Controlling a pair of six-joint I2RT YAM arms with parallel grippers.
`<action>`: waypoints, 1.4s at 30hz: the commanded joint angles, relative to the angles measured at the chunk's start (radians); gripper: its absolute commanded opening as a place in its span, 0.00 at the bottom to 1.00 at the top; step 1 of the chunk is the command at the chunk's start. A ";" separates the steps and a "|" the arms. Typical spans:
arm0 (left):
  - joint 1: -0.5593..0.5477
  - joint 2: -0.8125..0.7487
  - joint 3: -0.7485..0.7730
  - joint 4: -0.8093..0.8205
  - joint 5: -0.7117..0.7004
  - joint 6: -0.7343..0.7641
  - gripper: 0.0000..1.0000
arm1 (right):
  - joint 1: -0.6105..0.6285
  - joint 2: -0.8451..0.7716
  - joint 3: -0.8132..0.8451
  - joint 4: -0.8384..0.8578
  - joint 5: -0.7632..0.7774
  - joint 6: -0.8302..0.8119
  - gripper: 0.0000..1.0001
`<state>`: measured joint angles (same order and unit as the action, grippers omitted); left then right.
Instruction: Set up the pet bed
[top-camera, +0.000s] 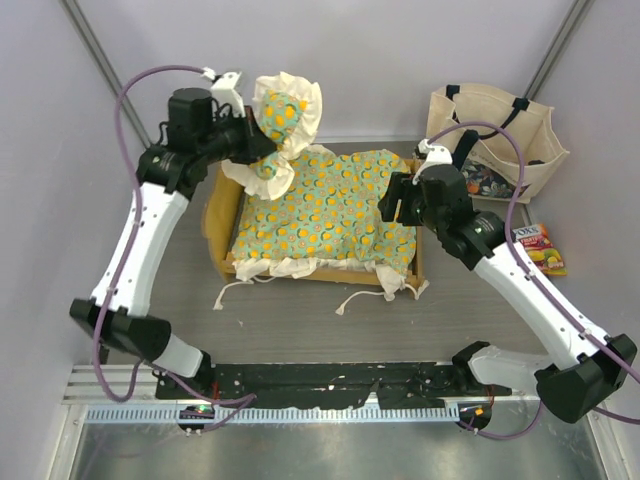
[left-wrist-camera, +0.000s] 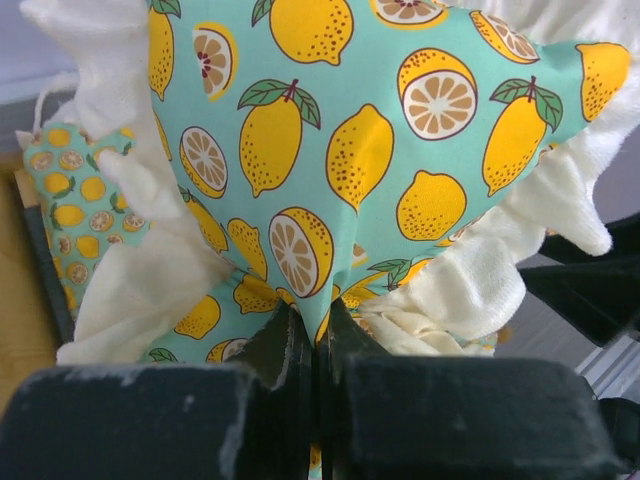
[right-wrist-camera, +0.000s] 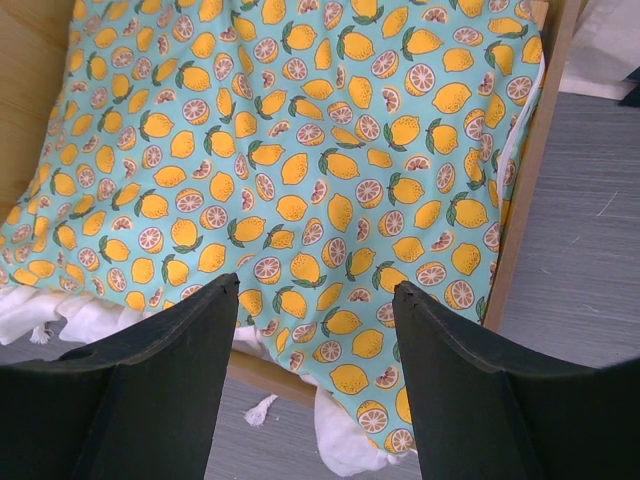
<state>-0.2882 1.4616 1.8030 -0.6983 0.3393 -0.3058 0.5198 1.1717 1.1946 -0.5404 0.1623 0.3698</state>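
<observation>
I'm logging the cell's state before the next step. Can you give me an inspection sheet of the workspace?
Surface: grey table, dull finish.
Job's things: mattress cushion lies in the wooden bed frame, ties trailing over the near edge.
Clutter: cream tote bag far right; colourful packet beside it.
Grippers: left gripper shut on ruffled pillow, held up at the bed's far-left corner; right gripper open above the cushion's right end.
Cables: purple cable loops along each arm.
Surroundings: pale walls.
</observation>
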 joint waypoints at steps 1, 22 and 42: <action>-0.016 0.126 0.049 -0.099 -0.078 0.002 0.00 | 0.002 -0.058 0.013 0.016 0.031 0.018 0.68; -0.080 0.342 -0.048 -0.173 -0.473 -0.272 0.00 | 0.002 -0.024 0.005 0.016 0.014 0.027 0.68; -0.101 0.209 -0.099 -0.184 -0.438 -0.251 0.66 | -0.001 0.003 0.007 0.013 0.030 0.015 0.68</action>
<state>-0.3805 1.7840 1.6695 -0.8707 -0.1253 -0.5682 0.5198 1.1652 1.1946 -0.5491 0.1825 0.3904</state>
